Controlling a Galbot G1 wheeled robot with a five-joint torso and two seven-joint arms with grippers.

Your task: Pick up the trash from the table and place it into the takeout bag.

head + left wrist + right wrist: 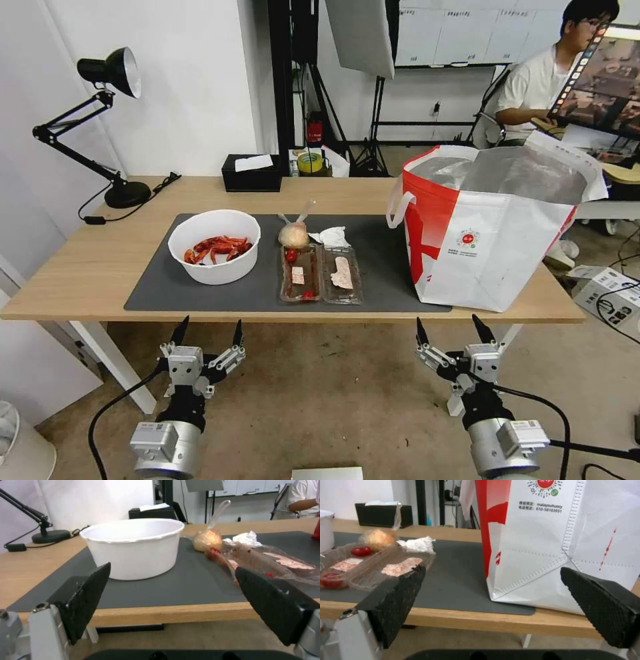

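Black desk lamp (110, 120) (far-left corner), black tissue box (251, 173) alongside.

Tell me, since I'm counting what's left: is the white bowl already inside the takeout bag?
No, the white bowl sits on the dark mat, left of the takeout bag.

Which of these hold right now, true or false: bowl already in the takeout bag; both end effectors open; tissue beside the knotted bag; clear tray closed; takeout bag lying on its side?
1. The bowl is already in the takeout bag. False: it stands on the mat, crayfish shells inside.
2. The left end effector and right end effector are open. True; both sit in front of the table edge.
3. The crumpled tissue lies beside the knotted bag. True.
4. The clear tray is closed. False: it lies hinged open, scraps in both halves.
5. The takeout bag lies on its side. False: it stands upright, mouth open.
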